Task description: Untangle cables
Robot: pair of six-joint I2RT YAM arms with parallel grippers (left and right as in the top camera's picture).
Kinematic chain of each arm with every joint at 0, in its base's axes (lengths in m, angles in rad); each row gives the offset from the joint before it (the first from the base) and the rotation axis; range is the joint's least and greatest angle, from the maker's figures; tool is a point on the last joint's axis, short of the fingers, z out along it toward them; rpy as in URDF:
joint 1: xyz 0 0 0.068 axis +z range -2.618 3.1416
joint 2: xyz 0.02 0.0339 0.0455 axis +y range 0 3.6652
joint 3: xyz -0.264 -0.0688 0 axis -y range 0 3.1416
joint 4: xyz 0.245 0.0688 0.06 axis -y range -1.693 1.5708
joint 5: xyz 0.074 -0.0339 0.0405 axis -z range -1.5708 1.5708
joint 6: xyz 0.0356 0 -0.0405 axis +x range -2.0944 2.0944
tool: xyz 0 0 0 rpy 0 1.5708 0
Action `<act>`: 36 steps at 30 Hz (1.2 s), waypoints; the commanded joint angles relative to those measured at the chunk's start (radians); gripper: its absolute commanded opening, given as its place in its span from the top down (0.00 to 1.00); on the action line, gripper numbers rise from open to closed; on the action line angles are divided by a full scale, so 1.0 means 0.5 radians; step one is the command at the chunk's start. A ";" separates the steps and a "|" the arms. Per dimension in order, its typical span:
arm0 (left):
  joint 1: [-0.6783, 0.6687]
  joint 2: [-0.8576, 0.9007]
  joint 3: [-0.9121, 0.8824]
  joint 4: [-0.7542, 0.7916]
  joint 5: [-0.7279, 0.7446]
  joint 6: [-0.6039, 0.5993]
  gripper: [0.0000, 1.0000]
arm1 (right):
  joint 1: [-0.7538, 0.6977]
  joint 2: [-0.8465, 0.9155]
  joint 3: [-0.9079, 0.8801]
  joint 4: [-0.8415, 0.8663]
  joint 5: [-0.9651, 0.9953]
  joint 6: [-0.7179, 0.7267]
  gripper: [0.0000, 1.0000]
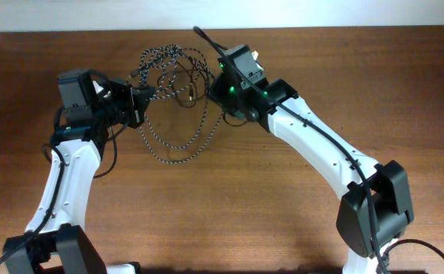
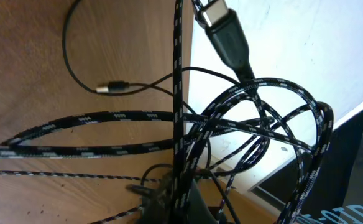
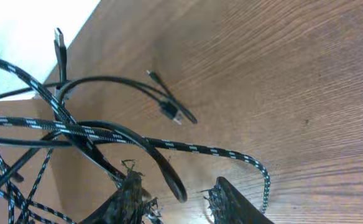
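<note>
Tangle of two cords hung over the far middle of the wooden surface (image 1: 222,221), between the two arms. Most of it was the braided cable (image 2: 125,116), speckled black and white, with one long loop trailing toward the near side in the overhead view. At the tangle's left edge was the left gripper (image 1: 138,104). A straight braided strand ran down into its jaws, which were pinched together on it. That cable's large plug (image 2: 222,28) showed at the top of the left wrist view.

Through the braided loops ran the thin black cable (image 3: 113,79). Its small plug (image 2: 114,87) hung above bare wood beside the knot. At the right edge, the right gripper (image 3: 178,202) had its jaws apart. A bend of the thin black cable sat in the gap; contact could not be judged.
</note>
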 commanded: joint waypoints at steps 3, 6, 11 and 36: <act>0.011 -0.021 0.009 0.011 0.191 -0.024 1.00 | 0.000 0.008 0.015 0.057 0.133 0.014 0.63; 0.011 -0.021 0.009 0.011 0.269 -0.024 1.00 | -0.001 0.068 0.015 0.059 0.118 0.014 0.93; 0.013 -0.021 0.009 -0.091 -0.050 0.359 1.00 | -0.276 -0.409 0.017 -0.262 0.139 -0.261 0.96; 0.012 -0.021 0.009 0.049 -0.127 1.524 1.00 | -2.271 -1.306 0.016 -0.951 -1.096 -1.326 0.62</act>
